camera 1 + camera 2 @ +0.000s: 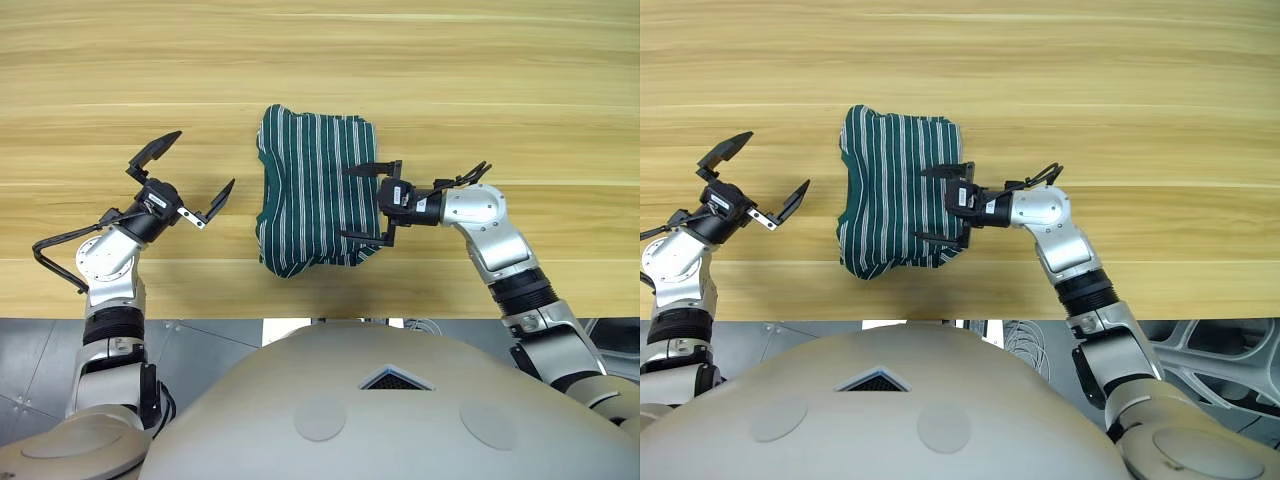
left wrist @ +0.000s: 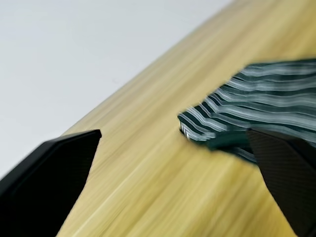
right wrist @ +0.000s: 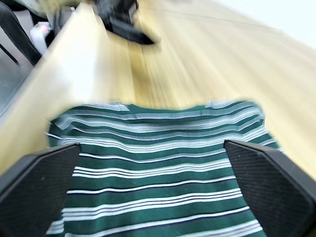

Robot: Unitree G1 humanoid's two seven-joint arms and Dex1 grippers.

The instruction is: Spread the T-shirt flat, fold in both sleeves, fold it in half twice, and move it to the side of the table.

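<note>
You are looking at what seems to be a robot laboratory or a test room, more than a home. The counter [image 1: 450, 60] is one long, plain surface with a pale wood pattern. Below its near edge you see a grey floor [image 1: 40, 370] laid in large panels, with pale loose cables [image 1: 1025, 345] lying on it. Beyond the counter's far edge there is a bare white wall [image 2: 74, 49]. Near the counter's side, dark furniture legs [image 3: 12, 29] stand on the floor; they are blurred.
</note>
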